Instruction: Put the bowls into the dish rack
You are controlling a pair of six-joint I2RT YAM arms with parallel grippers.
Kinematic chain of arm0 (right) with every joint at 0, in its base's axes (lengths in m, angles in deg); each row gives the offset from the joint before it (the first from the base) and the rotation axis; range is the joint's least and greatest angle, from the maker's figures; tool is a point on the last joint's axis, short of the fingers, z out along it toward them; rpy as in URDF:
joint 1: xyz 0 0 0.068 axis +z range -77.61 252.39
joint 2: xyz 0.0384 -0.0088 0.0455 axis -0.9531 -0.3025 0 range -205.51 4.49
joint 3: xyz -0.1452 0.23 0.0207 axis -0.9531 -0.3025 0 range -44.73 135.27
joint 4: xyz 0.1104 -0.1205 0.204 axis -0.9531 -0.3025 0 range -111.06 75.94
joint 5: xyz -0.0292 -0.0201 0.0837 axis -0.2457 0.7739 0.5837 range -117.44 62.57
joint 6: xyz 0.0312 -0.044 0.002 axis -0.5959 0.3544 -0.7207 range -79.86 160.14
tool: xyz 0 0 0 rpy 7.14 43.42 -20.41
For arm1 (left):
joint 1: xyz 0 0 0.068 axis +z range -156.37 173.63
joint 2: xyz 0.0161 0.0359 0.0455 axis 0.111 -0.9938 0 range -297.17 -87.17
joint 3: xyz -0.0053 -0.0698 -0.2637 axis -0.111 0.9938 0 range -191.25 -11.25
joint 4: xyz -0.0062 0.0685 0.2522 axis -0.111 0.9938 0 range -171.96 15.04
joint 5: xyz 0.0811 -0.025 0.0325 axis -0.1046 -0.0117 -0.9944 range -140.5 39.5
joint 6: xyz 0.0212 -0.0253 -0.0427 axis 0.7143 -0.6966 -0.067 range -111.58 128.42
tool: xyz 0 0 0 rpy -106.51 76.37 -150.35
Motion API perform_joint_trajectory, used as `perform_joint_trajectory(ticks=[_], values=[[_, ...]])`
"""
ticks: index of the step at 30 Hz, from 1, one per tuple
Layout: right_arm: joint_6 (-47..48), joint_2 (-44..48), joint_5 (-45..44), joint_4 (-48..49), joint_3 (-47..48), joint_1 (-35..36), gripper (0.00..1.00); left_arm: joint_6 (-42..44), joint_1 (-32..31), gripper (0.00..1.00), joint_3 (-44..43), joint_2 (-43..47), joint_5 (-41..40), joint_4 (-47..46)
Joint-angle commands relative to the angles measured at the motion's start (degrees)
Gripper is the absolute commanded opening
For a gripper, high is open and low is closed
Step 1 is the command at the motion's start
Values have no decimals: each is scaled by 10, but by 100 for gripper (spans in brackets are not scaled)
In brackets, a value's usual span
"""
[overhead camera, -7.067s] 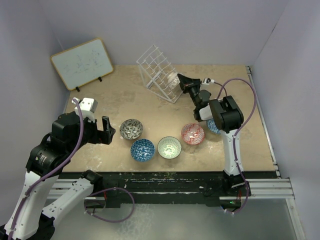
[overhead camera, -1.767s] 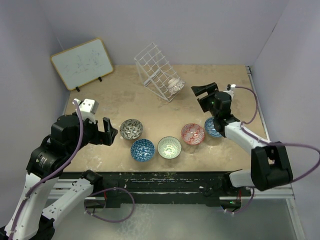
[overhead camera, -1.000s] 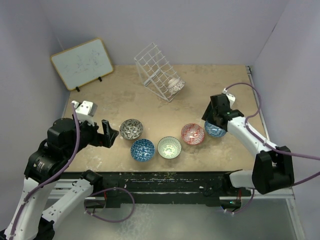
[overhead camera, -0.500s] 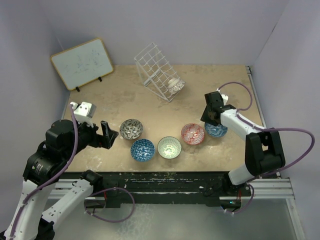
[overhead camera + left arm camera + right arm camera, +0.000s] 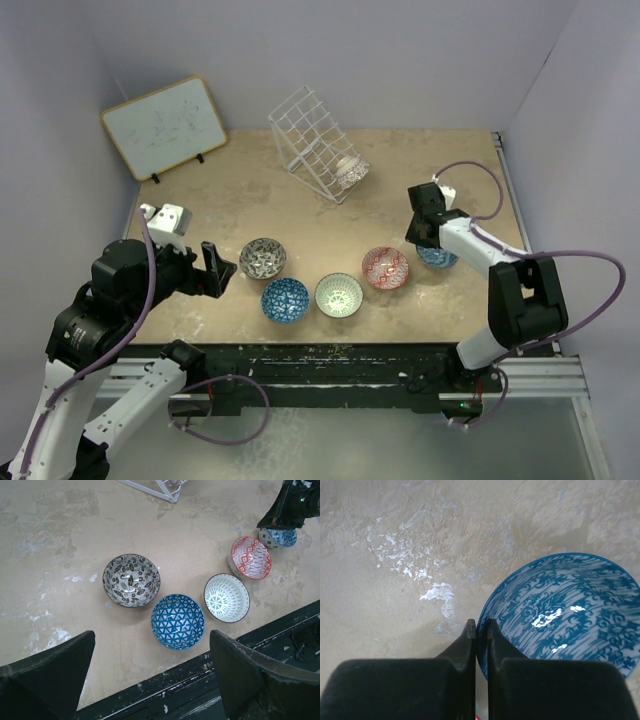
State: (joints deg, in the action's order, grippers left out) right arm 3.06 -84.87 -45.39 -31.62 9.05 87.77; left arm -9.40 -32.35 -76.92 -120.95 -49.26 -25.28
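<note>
In the top view, your right end effector (image 5: pixel 430 240) is low over the worktop (image 5: pixel 300 215), and the light blue bowl (image 5: pixel 441 258) lies directly under its tips. The red-pink bowl (image 5: pixel 386 267) is just beside it, to its left. The dish rack (image 5: pixel 312 140) stands well apart, farther out and to its left. The rack is tilted, with one pale bowl (image 5: pixel 350 170) in a lower cell. Your left end effector (image 5: pixel 214 270) hovers with the grey-silver bowl (image 5: pixel 263 258) just ahead of it.

In the left wrist view, the two fingers (image 5: pixel 55 672) are spread wide and hold nothing. The dark blue bowl (image 5: pixel 178 621) is the nearest thing ahead, between them. The grey-silver bowl is ahead to the left, and the pale green-white bowl (image 5: pixel 226 598) is ahead to the right.

In the right wrist view, the fingertips (image 5: pixel 467 635) are almost together, with only a thin slit between them. The rim of the light blue bowl runs into this slit: one finger is outside the bowl and the other is over its inside. So this end effector pinches the rim.
</note>
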Motion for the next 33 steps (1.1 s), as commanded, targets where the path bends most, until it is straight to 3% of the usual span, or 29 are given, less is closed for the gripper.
perform_joint_trajectory(ticks=[1, 6, 17, 26, 33], values=[[5, 28, -16, 7, 9, 1, 0, -8, 3, 99, -8, 1, -4, -11], [20, 67, 9, 27, 24, 1, 0, -8, 3, 99, -8, -2, -4, -15], [2, 167, 204, 216, 32, 1, 0, -11, 3, 99, -14, -5, -7, -13], [-118, 142, 387, 516, 34, 0, 0, -12, 3, 99, -25, -10, -9, -9], [-242, 55, 438, 791, 34, 0, 0, -10, 3, 99, -41, -20, -15, 2]])
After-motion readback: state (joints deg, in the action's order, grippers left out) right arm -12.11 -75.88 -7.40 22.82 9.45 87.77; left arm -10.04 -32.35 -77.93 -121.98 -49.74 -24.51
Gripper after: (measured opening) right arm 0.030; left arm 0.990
